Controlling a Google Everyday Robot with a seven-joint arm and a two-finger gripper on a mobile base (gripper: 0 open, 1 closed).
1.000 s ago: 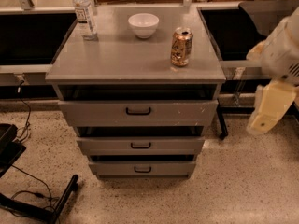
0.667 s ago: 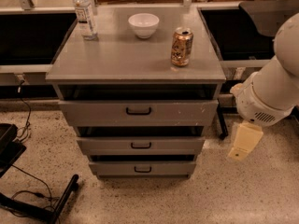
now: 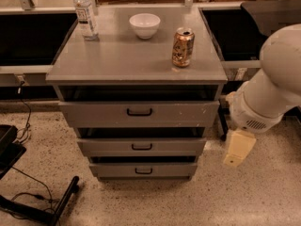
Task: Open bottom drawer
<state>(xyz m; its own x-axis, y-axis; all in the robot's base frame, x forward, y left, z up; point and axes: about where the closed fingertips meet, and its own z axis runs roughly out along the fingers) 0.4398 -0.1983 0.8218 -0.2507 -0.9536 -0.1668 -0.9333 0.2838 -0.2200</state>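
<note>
Speckled floor (image 3: 141, 206) here; gripper (image 3: 237, 150) hangs right of the cabinet (image 3: 131, 62), grip state unclear. I'd meet the bottom drawer (image 3: 113, 170) handle (image 3: 143, 171) squarely, low.

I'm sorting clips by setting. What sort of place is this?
Likely a lab or office test area: a grey three-drawer cabinet between dark counters, loose cables on a speckled floor, and the robot's gripper hanging low to the cabinet's right.

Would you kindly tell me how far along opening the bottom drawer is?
Nothing looks done: the grey flat-fronted bottom drawer with the small black bar handle appears shut. The cream gripper hangs beside the grey cabinet, touching nothing. Reaching, grasping the handle and pulling remain.
</note>
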